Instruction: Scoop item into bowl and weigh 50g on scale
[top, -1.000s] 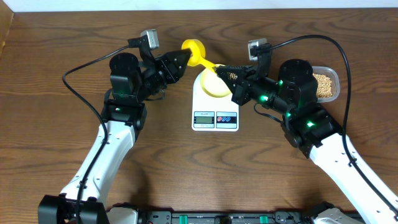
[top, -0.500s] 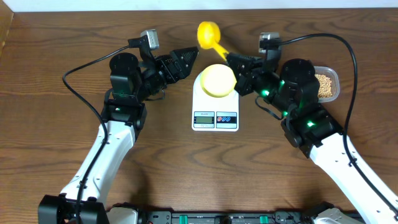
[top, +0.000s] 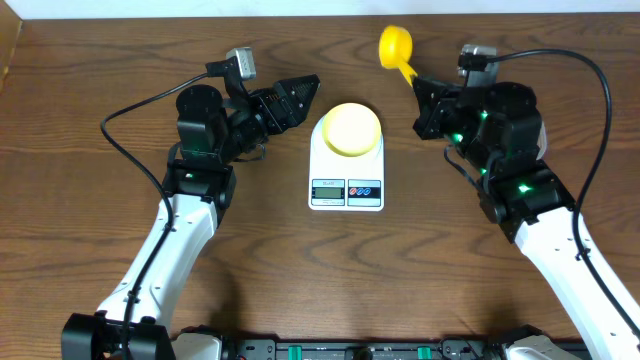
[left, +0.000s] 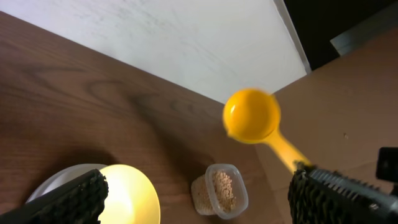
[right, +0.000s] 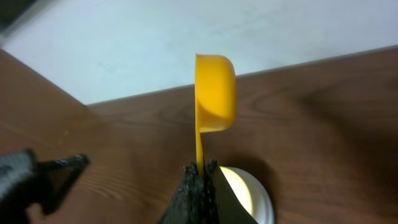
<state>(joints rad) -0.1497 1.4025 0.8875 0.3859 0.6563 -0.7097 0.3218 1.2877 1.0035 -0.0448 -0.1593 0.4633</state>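
The pale yellow bowl (top: 351, 129) sits flat on the white scale (top: 346, 188); no beans show in it. My left gripper (top: 308, 98) hangs open just left of the bowl, holding nothing. My right gripper (top: 421, 86) is shut on the handle of a yellow scoop (top: 394, 44), held up right of the scale with its cup looking bare. In the left wrist view the open left gripper (left: 199, 186) frames the bowl (left: 134, 199), the beans (left: 224, 188) in a clear tub and the scoop (left: 252, 116). The right wrist view has the right gripper (right: 200, 171) pinching the scoop (right: 214, 93) above the bowl (right: 239, 186).
The clear plastic tub (left: 202, 198) of beans stands on the table to the right of the scale; in the overhead view my right arm (top: 500, 130) covers it. The table's far edge meets a white wall (top: 320, 8). A cardboard panel (left: 348, 99) stands at the right.
My left gripper opened. The bowl still rests flat on the scale. My right gripper carried the scoop to the right, away from the bowl.
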